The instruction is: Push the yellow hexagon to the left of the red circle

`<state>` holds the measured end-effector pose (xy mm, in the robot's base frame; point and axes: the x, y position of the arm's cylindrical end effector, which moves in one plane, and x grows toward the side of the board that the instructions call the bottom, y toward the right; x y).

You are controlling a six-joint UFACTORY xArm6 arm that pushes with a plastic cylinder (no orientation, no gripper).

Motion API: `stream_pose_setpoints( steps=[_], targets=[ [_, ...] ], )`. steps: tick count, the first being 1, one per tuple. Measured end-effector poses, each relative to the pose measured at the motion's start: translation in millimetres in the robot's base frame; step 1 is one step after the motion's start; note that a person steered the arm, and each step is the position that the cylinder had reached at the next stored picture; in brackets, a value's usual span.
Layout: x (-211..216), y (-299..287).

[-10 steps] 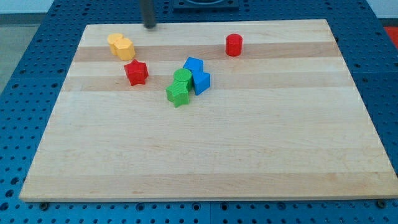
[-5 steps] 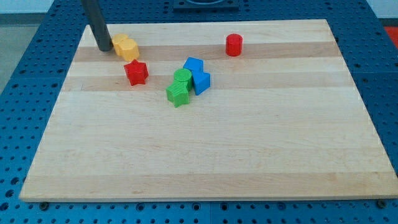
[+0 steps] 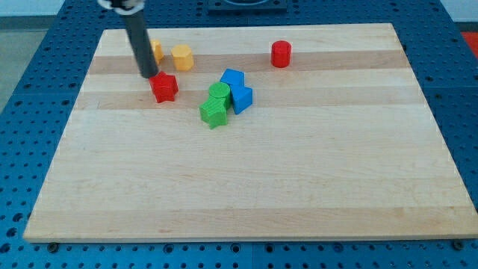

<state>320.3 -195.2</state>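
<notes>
The yellow hexagon (image 3: 182, 57) sits near the view's top, left of centre, well to the left of the red circle (image 3: 281, 54). A second yellow block (image 3: 155, 51) lies just to its left, partly hidden behind my rod. My tip (image 3: 149, 75) rests on the board below that second yellow block, down-left of the hexagon and just up-left of the red star (image 3: 163, 87).
Two blue blocks (image 3: 233, 78) (image 3: 242, 98) and two green blocks (image 3: 219, 93) (image 3: 213, 113) cluster near the board's middle top. The wooden board (image 3: 246, 187) lies on a blue pegboard table.
My rod swept from the view's top to the left of the yellow pair, then to the right and down. The yellow hexagon slid right, away from the other yellow block.
</notes>
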Motion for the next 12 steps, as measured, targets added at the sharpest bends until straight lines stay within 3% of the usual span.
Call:
stream_pose_setpoints(
  steps=[2,5,8,9,12],
  targets=[
    [-16,48],
    [-90,57],
    [-58,80],
    [-58,42],
    [-37,71]
  ],
)
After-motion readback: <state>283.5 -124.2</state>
